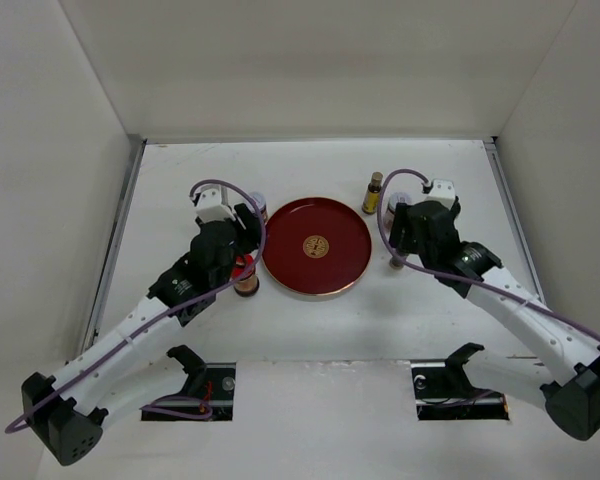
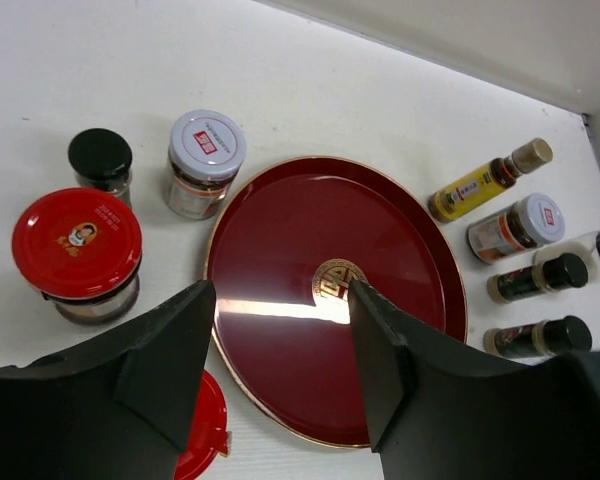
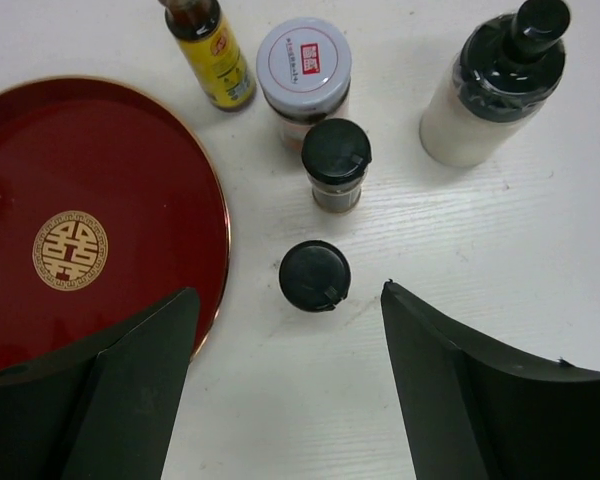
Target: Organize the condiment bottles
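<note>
- Tray [image 1: 292, 232], round and dark red with a gold emblem, sits mid-table in the top view.
- Left gripper [image 2: 275, 370] has its fingers spread wide and holds nothing. It hangs over the tray's 7 o'clock rim (left wrist view).
- At 9 o'clock from the tray, off it, stands a red-capped jar [image 2: 77, 240]. A second red cap [image 2: 202, 425] peeks out at 7 o'clock, partly hidden by the left finger.
- White-lidded jar [image 2: 205, 150] stands just beside the rim at 10 o'clock, with a black-capped jar [image 2: 100, 158] at its own 9 o'clock.
- Right gripper [image 3: 290, 400] also has its fingers apart and empty, above the bare table at the tray's 3 o'clock.
- In the right wrist view, a near black-capped bottle [image 3: 314, 276] stands at 12 o'clock from that gap, and a far black-capped bottle [image 3: 335, 160] stands just beyond it.
- Behind them, all off the tray, are an amber bottle [image 3: 212, 60] at 11 o'clock, a second white-lidded jar [image 3: 303, 62] at 12, and a white-bodied bottle [image 3: 470, 125] at 1.
</note>
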You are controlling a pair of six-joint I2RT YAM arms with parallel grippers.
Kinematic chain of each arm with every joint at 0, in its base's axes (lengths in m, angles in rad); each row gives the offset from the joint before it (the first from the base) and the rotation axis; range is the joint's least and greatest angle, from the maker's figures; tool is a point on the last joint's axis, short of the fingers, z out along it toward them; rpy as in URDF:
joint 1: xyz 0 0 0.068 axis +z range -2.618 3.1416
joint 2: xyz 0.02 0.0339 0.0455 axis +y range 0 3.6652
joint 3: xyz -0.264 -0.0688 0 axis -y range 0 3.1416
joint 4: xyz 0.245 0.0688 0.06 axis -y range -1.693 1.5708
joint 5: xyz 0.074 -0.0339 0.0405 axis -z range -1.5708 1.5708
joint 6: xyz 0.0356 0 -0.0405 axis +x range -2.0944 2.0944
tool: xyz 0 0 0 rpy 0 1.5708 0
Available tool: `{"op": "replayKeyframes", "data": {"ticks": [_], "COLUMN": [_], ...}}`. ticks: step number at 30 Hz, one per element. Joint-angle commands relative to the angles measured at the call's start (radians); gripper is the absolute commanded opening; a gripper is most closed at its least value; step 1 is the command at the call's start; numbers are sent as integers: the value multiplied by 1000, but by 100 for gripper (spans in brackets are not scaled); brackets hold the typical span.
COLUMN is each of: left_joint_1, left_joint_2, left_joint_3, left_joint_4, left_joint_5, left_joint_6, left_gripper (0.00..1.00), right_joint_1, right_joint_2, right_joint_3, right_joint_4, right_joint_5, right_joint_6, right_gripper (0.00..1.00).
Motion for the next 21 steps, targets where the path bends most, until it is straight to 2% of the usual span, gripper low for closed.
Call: {"op": "replayKeyframes", "data": {"ticks": [1,3,10,21], "left_joint_1": [-24,-38,-60,-195], "left_joint_2": [-26,-22,-11,44], "left_joint_3": [-32,-43,-69,-123], "left_joint_4": [95,132,211,352], "left_joint_5": [22,27,61,53], "left_joint_6": [-18,-12,-25,-36], "left_gripper": [53,54,58,61], "right_joint_1": [-15,-29,-66,-100], "right_joint_2": [25,53,149,275], "right_joint_3": [-1,-18,-54,-80], "right_joint_4": [31,63,165,243], "right_joint_5": [-37,-59,-83,-80], "right_joint_6": [8,13,16,42], "right_gripper": [80,77,75,64]}}
